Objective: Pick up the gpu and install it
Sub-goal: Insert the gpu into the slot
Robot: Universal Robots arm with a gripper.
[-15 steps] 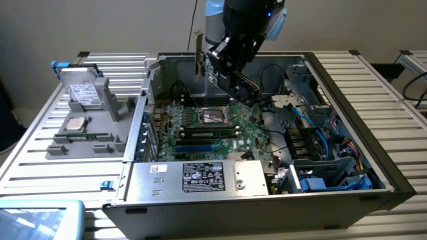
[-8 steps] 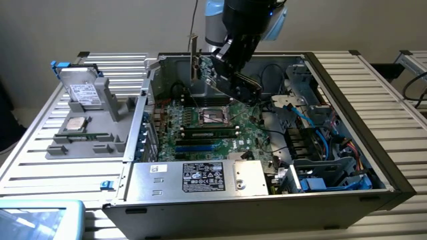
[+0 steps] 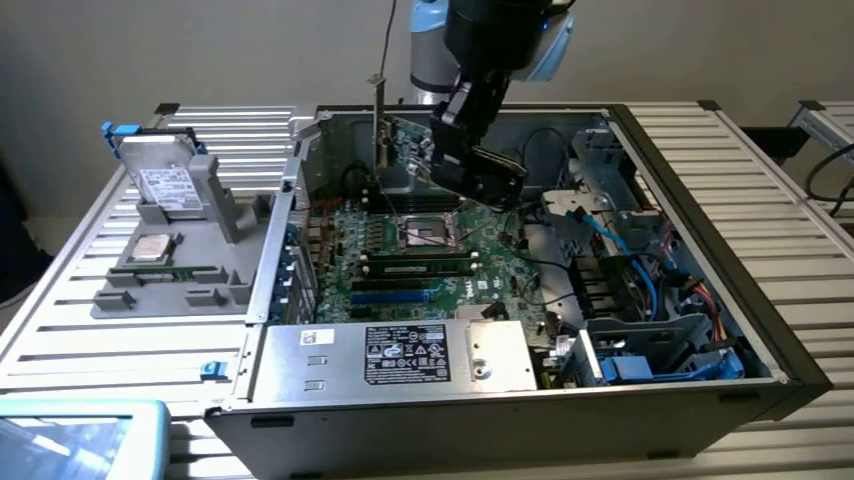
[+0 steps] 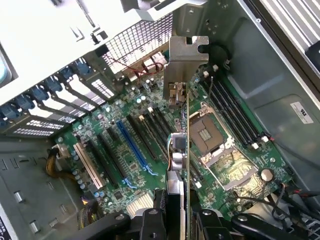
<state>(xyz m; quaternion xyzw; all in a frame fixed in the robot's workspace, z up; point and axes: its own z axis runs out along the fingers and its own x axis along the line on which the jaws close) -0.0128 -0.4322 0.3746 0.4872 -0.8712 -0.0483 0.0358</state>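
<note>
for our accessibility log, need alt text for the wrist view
The fingers hold the gpu edge-on above the motherboard inside the open computer case. An empty cpu socket lies to one side of it, a blue expansion slot to the other.

The bulkiest part of the arm is a black, drum-shaped wrist housing (image 3: 501, 30). Beside it, on the exterior view's left, a pale-blue rounded joint cap (image 3: 427, 18) tops a silver-grey metal joint sleeve (image 3: 430, 78). A second pale-blue plastic patch (image 3: 561, 50) edges the housing on the exterior view's right. Below the housing runs a narrower matte-black link (image 3: 474, 100). In the wrist view, the black two-fingered gripper (image 4: 177, 222) has chunky moulded fingers (image 4: 152, 225) with rounded, slightly glossy knuckles.
</note>
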